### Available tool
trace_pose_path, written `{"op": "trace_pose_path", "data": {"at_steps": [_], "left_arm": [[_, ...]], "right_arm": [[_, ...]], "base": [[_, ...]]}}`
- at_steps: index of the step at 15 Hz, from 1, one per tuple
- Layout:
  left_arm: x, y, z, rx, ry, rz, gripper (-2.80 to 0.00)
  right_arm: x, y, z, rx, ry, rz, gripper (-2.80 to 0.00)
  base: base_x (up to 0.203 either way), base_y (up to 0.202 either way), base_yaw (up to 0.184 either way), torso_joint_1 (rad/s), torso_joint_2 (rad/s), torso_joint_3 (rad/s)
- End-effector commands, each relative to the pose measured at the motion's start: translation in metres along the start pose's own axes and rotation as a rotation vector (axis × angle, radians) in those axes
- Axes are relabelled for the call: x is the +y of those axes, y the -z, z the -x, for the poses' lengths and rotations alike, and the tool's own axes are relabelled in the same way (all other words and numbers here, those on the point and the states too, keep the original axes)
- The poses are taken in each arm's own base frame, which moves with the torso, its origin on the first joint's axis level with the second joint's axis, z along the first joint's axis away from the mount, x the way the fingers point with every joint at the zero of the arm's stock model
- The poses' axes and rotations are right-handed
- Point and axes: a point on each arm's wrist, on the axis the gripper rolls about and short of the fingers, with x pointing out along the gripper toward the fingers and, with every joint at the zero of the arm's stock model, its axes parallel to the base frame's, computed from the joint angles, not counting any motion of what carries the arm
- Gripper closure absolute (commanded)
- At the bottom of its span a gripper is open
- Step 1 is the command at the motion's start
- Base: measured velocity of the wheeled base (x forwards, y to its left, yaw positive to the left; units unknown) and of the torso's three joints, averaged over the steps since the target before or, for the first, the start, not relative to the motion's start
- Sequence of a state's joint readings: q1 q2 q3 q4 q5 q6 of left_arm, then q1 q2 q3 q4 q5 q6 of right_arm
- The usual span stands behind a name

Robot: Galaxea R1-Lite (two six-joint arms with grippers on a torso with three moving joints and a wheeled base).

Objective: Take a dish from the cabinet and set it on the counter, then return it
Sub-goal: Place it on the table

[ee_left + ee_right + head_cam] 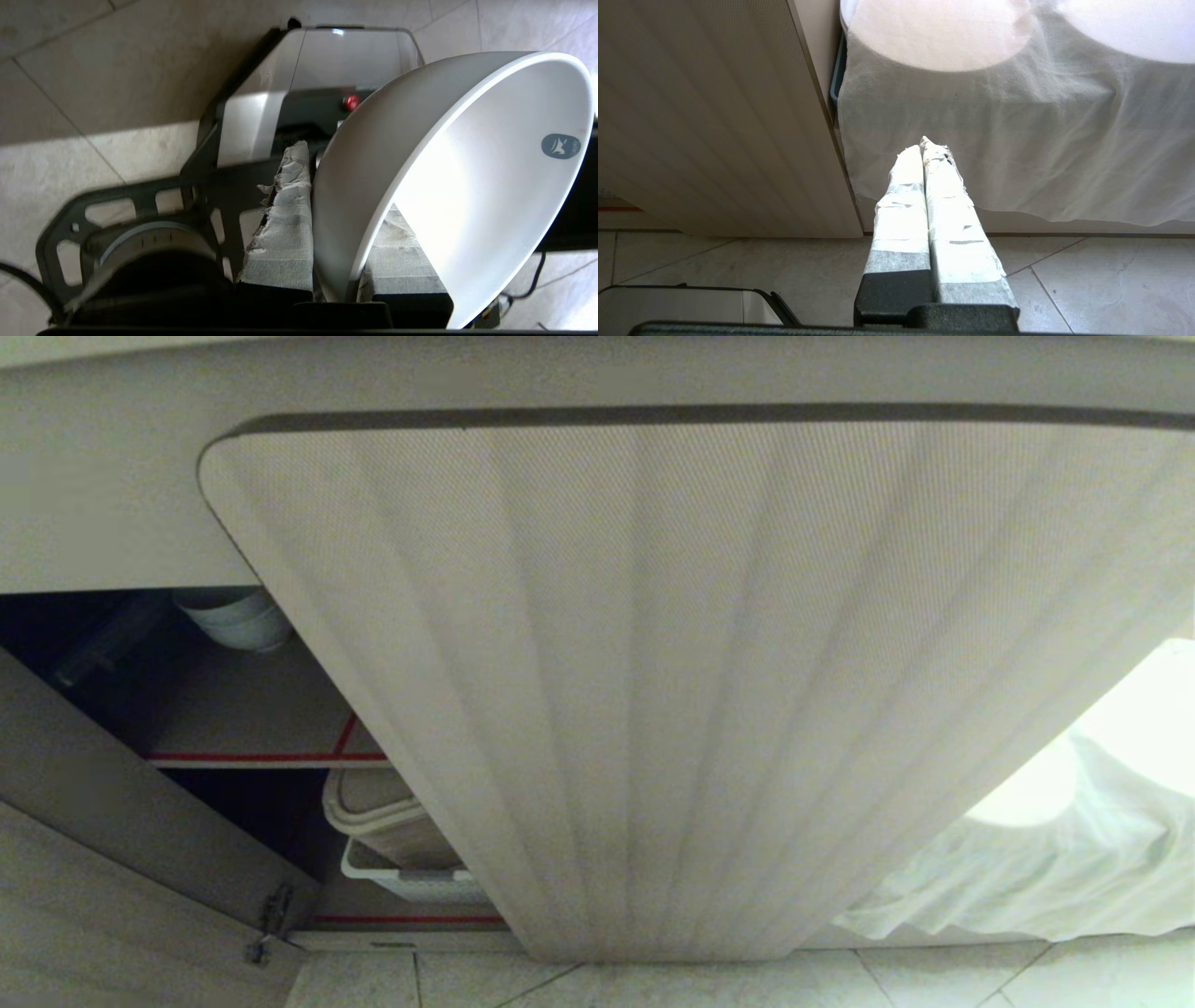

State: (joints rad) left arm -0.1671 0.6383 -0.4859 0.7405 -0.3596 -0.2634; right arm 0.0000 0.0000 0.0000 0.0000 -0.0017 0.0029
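The dish [467, 186], a glossy white bowl with a small grey logo inside, is tipped on its side in the left wrist view. My left gripper [341, 186] is shut on its rim, with one taped finger [285, 224] against the outer wall and the other inside the bowl. It hangs over my own base [327, 70] and the tiled floor. The cabinet [261, 709] stands open in the head view, its fluted door [653, 709] swung wide in front of me. My right gripper [924, 147] is shut and empty, parked low beside that door. The counter's top shows along the top of the head view.
More white bowls [238, 616] sit on the upper shelf, which is edged in red tape. A beige lidded box in a white basket [401, 868] fills the lower shelf. A second door [112, 859] hangs open at left. A white cloth [1074, 859] drapes to the right.
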Motion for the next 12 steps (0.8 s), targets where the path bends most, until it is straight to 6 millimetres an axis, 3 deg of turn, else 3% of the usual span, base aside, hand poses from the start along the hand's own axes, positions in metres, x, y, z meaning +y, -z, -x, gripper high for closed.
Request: {"op": "trace_pose_path", "data": {"at_steps": [1, 12], "left_arm": [[0.0, 0.005, 0.005, -0.022, 0.022, -0.025, 0.0], [0.003, 0.019, 0.01, 0.026, 0.047, -0.06, 0.0]], "right_arm": [[0.0, 0.0, 0.0, 0.0, 0.0, 0.0, 0.0], [0.0, 0.0, 0.0, 0.0, -0.001, 0.0, 0.0]], "base": [[0.0, 0.0, 0.0, 0.0, 0.0, 0.0], [0.0, 0.0, 0.0, 0.0, 0.0, 0.0]]}}
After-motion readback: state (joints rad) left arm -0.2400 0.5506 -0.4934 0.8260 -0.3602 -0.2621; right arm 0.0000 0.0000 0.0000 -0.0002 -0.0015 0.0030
